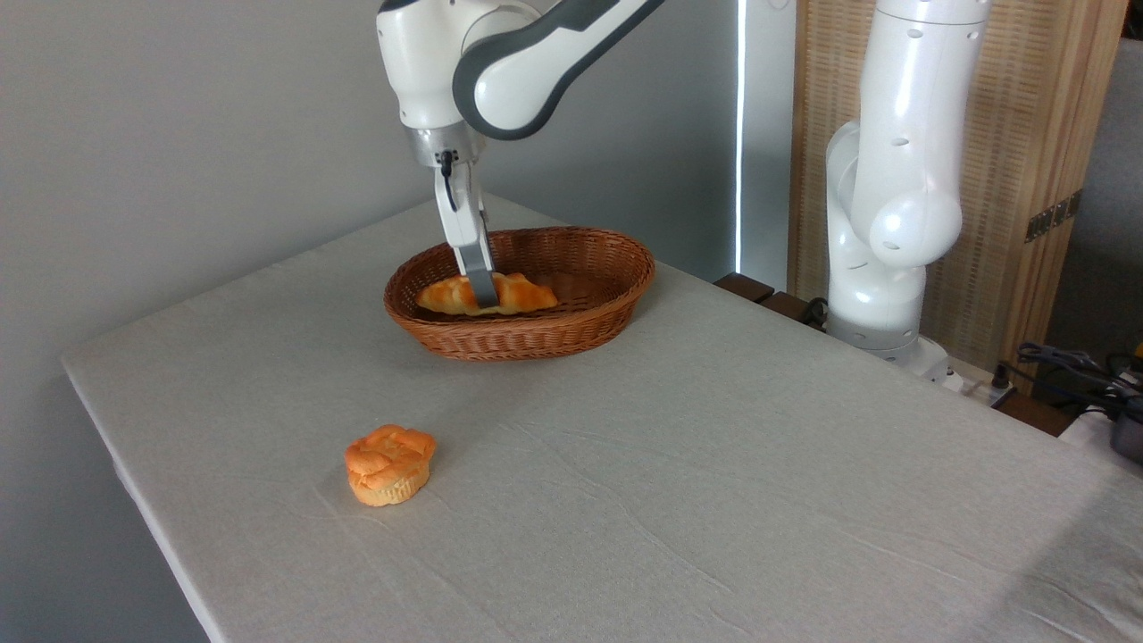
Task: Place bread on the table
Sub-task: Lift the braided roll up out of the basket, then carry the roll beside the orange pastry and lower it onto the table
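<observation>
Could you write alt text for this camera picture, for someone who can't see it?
A white robot arm reaches down into an oval wicker basket, its gripper at the middle of a long braided bread lying inside. The basket sits on a table covered in pale cloth, and a small round orange bun sits apart, nearer the camera.

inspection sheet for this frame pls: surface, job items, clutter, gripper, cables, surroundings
Surface: table, pale cloth, slightly wrinkled.
Job items: bread, braided loaf, lying inside wicker basket, not on the table yet.
Clutter: round bun on the cloth near the front left edge.
Gripper: gripper down in the basket at the loaf's middle; whether it has closed on the loaf, cannot tell.
Cables: dark bundle past the table's right edge.
Surroundings: grey wall, wooden slatted panel, arm base behind the table.
</observation>
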